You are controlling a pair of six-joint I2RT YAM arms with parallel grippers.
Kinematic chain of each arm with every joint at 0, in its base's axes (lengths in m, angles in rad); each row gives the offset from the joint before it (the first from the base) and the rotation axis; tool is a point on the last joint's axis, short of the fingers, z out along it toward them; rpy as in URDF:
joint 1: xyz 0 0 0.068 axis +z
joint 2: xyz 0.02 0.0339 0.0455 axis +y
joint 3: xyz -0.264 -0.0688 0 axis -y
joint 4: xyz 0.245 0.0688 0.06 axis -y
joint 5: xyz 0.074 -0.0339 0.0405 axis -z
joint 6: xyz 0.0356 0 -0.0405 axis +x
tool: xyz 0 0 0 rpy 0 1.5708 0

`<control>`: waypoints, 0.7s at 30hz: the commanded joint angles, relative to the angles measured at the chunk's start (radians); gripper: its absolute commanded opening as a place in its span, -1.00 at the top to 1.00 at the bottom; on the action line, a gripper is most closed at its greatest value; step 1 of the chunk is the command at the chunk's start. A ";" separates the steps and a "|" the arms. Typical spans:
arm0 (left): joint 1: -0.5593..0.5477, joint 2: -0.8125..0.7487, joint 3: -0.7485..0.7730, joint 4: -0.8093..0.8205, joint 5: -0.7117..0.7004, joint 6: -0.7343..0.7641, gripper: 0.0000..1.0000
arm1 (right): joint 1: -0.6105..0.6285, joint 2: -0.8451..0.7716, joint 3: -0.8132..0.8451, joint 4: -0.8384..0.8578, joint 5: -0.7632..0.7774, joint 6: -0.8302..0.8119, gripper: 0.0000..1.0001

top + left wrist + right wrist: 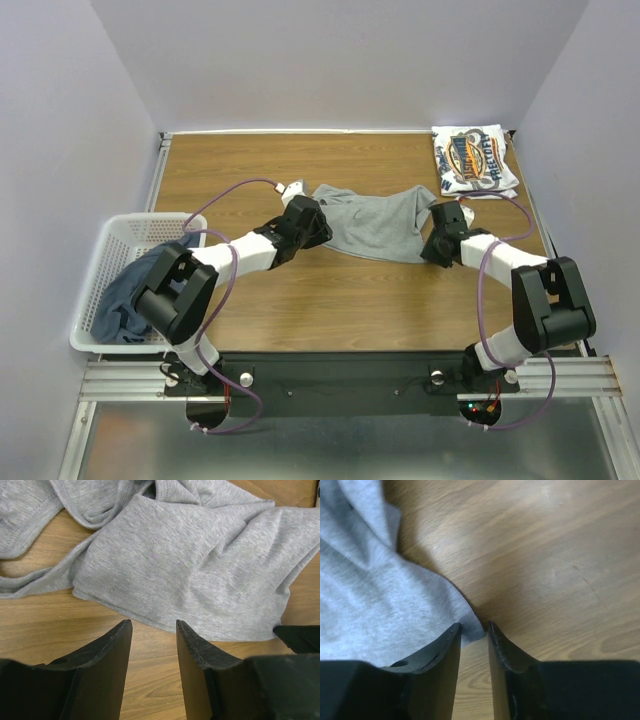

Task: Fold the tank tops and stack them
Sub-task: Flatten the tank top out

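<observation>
Tank tops are laid out in three places, and the wooden table [300,330] is taken first, since everything is carried on it. At its left edge the white lattice basket [100,250] is seen, with the dark slate blue top [118,298] slumped in it, unfolded. In the middle, toward the far side, the grey tank top [375,228] is spread loose and rumpled, its straps bunched to the left. In the far right corner the white printed top [473,160] is already folded into a compact packet, so it is judged to be the base of the stack.

The grey top is the one being worked. It is judged light, limp and thin: no edge will be held up by itself, and a pinch in the middle would only bunch it. Hems and corners are the places to be taken, one at each side.

The left gripper [154,626] is held open just short of the near hem [140,615], with nothing between its fingers. The right gripper [474,627] is narrowed to a slim gap, wood showing through it, and the right corner [462,612] of the cloth is seen at its tips, not yet pinched.
</observation>
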 commanded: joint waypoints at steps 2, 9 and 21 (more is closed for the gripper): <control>0.004 -0.061 -0.016 0.038 -0.004 0.013 -0.02 | 0.003 0.001 -0.008 0.061 -0.013 0.018 0.65; 0.005 -0.094 -0.047 0.046 -0.006 0.022 -0.03 | 0.005 -0.153 0.173 -0.042 0.037 -0.014 0.99; 0.007 -0.084 -0.115 0.116 0.019 -0.002 -0.03 | 0.003 -0.258 0.652 -0.272 0.112 -0.066 0.99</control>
